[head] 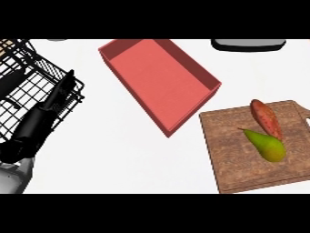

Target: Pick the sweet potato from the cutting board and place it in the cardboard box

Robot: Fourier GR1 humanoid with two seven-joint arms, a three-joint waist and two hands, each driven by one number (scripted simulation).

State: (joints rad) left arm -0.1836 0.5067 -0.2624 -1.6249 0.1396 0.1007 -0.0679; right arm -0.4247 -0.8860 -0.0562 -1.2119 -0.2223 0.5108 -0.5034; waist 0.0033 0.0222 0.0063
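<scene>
Two things on the board: the sweet potato (266,118) and a green pear (267,145) lie on the wooden cutting board (234,150), touching or nearly touching near the pear's wide end.
Place of the target: the sweet potato is at the far part of the board, near the handle side, untouched by any hand.
Box: the red box (158,82) stands just beside the board's far left corner, open on top, with nothing in it (it looks red here, not like brown cardboard).
Left hand: the left hand (24,141) shows at the left edge over a black wire rack (16,73); its fingers look curled, but I cannot tell if they are spread or pressed together.
Right hand: it does not show.
Progress: judged from this, nothing is done yet; the reach, the grasp, the carry and the release are all left.
Hard to see: a dark object (247,44) at the far edge is cut off, and the board's right side too.
</scene>
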